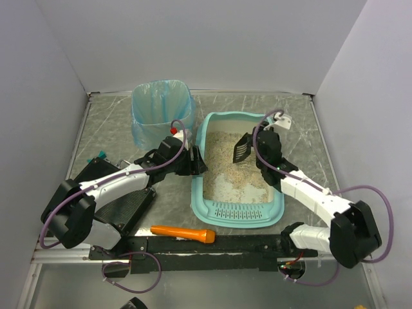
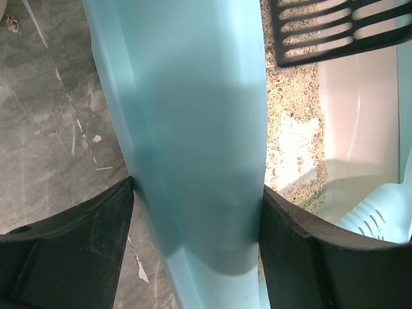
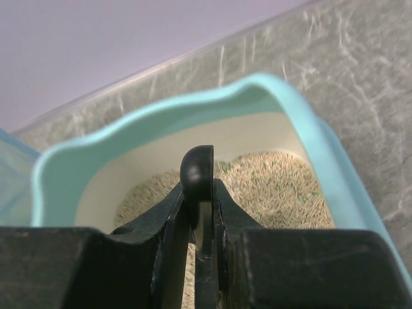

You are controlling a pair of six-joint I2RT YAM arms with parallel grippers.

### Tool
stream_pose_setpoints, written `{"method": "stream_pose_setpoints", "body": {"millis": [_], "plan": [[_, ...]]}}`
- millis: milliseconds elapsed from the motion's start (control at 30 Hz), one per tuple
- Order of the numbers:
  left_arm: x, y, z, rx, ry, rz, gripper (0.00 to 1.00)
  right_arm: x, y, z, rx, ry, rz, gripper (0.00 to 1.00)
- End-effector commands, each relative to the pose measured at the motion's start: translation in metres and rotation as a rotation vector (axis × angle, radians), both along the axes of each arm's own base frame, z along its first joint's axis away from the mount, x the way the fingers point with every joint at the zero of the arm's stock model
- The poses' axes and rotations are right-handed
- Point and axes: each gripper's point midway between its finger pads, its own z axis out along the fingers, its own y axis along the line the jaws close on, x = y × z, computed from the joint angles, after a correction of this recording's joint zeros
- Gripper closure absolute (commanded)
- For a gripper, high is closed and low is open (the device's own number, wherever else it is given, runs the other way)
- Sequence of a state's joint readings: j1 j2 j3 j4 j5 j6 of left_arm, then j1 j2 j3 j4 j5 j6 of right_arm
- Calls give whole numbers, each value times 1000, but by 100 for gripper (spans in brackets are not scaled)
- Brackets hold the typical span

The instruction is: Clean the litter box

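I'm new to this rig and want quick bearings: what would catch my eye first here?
The teal litter box sits right of centre on the table, with beige litter inside. The right gripper pinches a black slotted scoop over the litter at the far end, while the left gripper clamps the box's left wall. At the back left stands a blue-bagged bin, and an orange tool lies near the arms' bases.
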State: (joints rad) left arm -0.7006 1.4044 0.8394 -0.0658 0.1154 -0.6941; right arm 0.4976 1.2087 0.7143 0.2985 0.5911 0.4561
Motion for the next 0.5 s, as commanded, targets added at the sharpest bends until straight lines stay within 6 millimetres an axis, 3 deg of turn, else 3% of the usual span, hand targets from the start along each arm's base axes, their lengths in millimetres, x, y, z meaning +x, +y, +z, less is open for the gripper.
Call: {"method": "stream_pose_setpoints", "body": {"millis": [0,100,267,467], "plan": [[-3,-17,28,-92,-58,-51,26,-5,-17,36,64,-129,-89,100],[-4,-15,23,-69,-35,-45,26,0,-23,15,25,-118,-136,100],[-3,-17,24,-73,-35,-49,26,19,-18,-2,7,-101,-167,100],[-1,-16,25,-67,-45,-39,26,33,9,-53,56,17,-128,100]]}}
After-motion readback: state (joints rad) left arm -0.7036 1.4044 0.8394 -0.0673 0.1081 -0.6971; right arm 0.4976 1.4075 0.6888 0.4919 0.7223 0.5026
